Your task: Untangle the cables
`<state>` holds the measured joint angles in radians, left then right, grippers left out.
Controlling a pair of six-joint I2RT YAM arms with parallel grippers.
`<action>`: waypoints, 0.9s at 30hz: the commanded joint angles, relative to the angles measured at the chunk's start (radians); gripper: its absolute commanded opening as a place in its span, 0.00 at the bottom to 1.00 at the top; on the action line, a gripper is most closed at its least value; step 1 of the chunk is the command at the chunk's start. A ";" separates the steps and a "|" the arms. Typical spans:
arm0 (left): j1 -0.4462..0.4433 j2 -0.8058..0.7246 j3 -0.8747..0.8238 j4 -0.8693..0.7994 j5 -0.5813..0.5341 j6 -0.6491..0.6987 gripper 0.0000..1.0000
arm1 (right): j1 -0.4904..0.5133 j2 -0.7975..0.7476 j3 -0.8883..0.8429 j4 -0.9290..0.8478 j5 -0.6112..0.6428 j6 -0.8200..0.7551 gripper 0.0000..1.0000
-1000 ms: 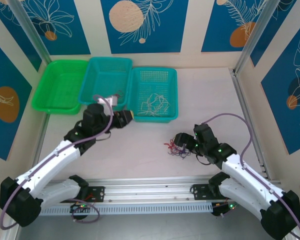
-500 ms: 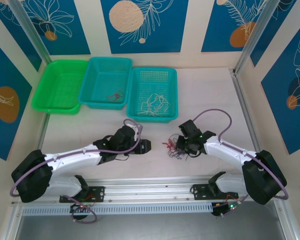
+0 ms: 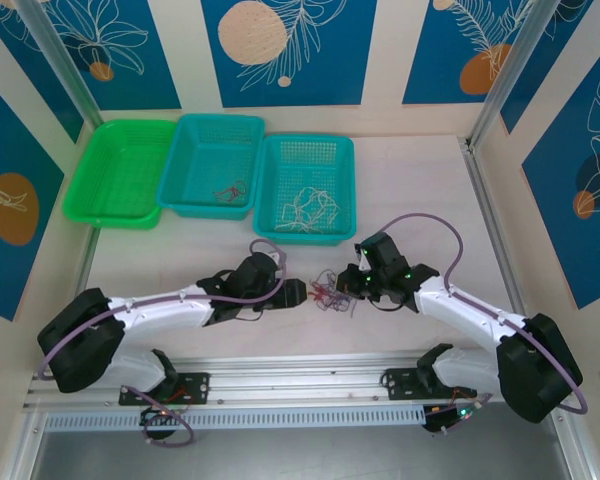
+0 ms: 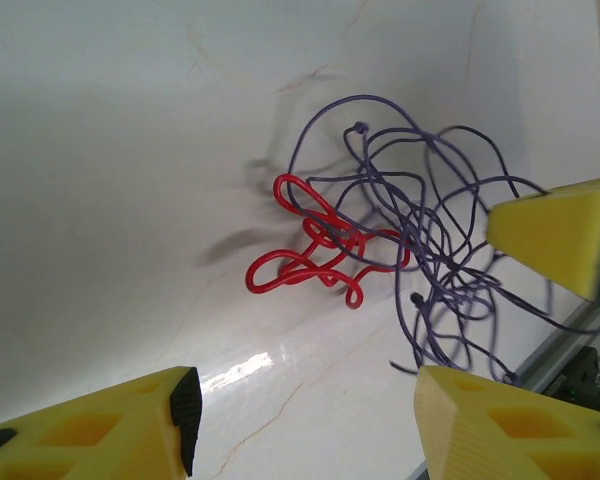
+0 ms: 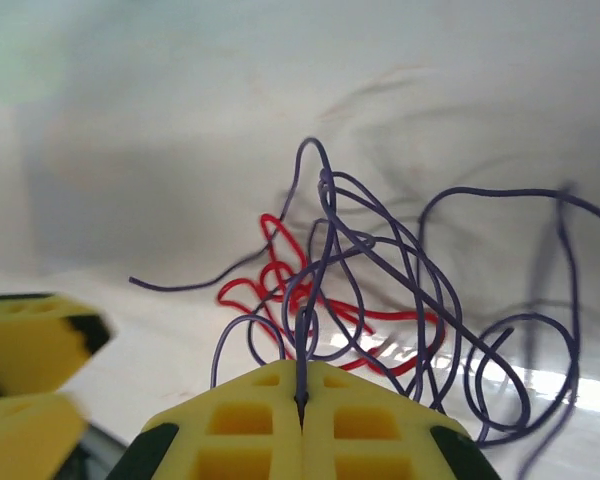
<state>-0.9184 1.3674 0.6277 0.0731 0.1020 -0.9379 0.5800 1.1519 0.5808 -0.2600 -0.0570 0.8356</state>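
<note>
Item: red cable (image 4: 323, 242) and purple cable (image 4: 430, 225), one snarl, worktop's near-middle, not yet parted.
My right claw (image 5: 302, 400): clenched on purple cable.
My left claw (image 4: 305, 425): released, facing the snarl.
Done: other cables lie in baskets (image 3: 308, 140), far edge.

Robot lab test cell: alu rail (image 3: 300, 372), printed wall panels (image 3: 280, 50), plastic baskets (image 3: 220, 119).

From above the cables (image 3: 325, 293) are too small to separate; the left gripper's fingers (image 5: 30, 345) look blurred.
</note>
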 commanded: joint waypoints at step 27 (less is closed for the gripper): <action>0.010 0.294 0.044 0.297 0.121 -0.170 0.29 | 0.029 0.001 0.022 0.033 -0.060 0.003 0.00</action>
<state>-0.9138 1.6428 0.6498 0.3237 0.2096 -1.0847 0.6048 1.1522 0.5892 -0.2382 -0.1020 0.8307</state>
